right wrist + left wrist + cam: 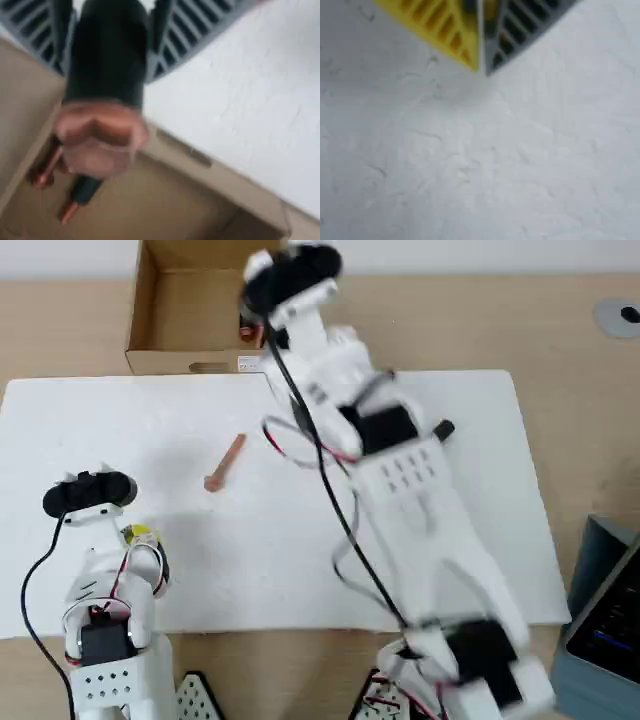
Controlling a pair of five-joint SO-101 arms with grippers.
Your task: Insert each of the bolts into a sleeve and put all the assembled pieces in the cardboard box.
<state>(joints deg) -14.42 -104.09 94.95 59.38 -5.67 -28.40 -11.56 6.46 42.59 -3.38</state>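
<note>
Right hand (107,75) clamped on a sleeved bolt over the cardboard box (145,310); left hand (481,65) closed above the white mat (150,420).
Its grey fingers grip a black sleeve (107,55) with a copper bolt head (100,140) poking from the end. Two more assembled pieces (75,197) lie on the box floor. The left hand's yellow and grey fingers meet tip to tip, holding nothing. On the mat lie a loose bolt (225,462), between the arms, and a spare sleeve (443,428), just beside the right arm.

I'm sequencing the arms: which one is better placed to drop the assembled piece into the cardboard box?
Right: right gripper holds the assembled piece above the cardboard box. The left gripper sits shut and empty over the white mat.
</note>
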